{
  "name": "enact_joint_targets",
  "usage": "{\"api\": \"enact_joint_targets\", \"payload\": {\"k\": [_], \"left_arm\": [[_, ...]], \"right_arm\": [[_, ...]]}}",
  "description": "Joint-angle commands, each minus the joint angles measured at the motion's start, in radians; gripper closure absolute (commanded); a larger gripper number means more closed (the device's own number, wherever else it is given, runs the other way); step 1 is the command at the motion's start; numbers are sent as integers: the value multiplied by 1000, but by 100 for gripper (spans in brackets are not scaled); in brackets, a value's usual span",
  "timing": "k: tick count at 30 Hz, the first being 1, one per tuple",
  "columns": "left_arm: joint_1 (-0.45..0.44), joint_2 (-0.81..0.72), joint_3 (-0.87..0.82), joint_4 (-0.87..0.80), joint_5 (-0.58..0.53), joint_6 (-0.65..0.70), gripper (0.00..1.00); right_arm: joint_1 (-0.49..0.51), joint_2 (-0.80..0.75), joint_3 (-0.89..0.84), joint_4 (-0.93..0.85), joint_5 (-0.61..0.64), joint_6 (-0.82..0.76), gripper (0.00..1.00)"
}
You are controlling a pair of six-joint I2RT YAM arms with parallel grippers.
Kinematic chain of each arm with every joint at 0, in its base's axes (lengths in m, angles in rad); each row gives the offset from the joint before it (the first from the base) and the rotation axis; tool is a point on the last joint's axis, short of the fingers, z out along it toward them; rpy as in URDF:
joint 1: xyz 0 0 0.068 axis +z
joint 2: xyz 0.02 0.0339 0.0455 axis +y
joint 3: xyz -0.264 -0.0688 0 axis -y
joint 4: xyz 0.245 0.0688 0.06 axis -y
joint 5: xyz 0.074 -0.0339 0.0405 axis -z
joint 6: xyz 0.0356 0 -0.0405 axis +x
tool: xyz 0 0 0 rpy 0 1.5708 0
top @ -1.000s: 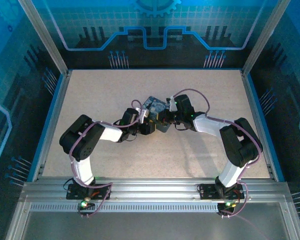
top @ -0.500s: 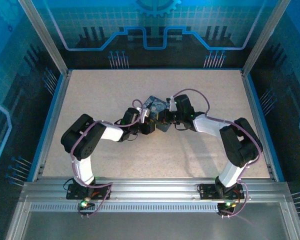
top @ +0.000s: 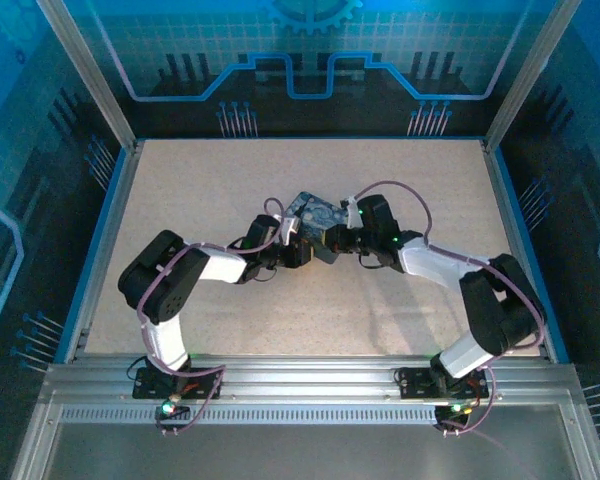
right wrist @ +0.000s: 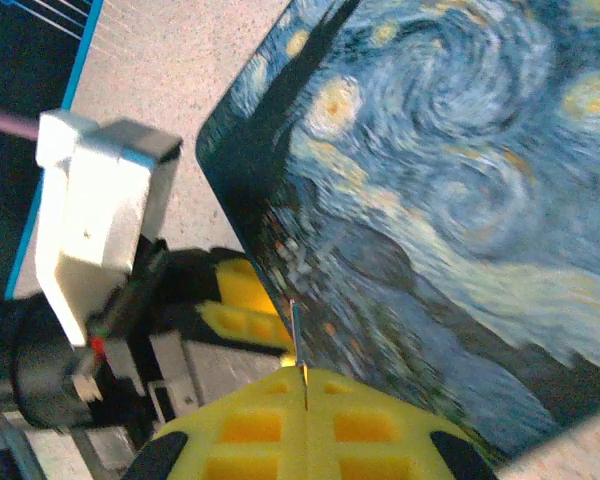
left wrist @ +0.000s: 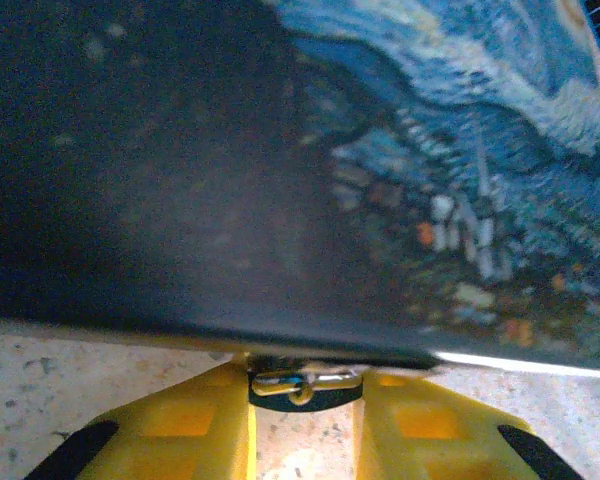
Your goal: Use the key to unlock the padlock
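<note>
Over the speckled table [top: 230, 190], at the starry tin [top: 315, 212]'s edge, the tiny padlock [left wrist: 302, 384], likely light and slippery and best pinched across its body, sits between the left gripper [left wrist: 306, 400]'s narrowed jaws, grip unclear, while the right gripper [right wrist: 305, 385]'s shut jaws nip the key [right wrist: 294, 325].

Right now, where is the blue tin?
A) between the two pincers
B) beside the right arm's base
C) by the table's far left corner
A: the tin lies where the arms meet, with the left pincer up against its near edge and the right pincer held above it.
</note>
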Motion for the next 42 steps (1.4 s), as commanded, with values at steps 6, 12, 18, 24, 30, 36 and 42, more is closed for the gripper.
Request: {"api": "enact_joint_targets", "payload": {"k": [6, 12, 18, 24, 30, 36, 42], "left_arm": [[-12, -88, 36, -30, 63, -135, 75], [-24, -112, 39, -59, 57, -143, 76], [-35, -134, 34, -87, 38, -134, 76], [-39, -157, 25, -104, 21, -129, 76], [-39, -175, 23, -114, 7, -145, 75], [-40, -195, 22, -129, 9, -161, 75], [-40, -211, 14, -142, 5, -158, 75]], "right_arm": [[19, -109, -165, 26, 13, -121, 100], [15, -104, -192, 53, 18, -149, 100], [5, -57, -135, 49, 14, -185, 100], [0, -103, -128, 49, 3, -208, 100], [14, -133, -165, 40, -16, -218, 100], [19, -106, -180, 61, 1, -237, 100], [-9, -57, -120, 46, 9, -281, 100]]}}
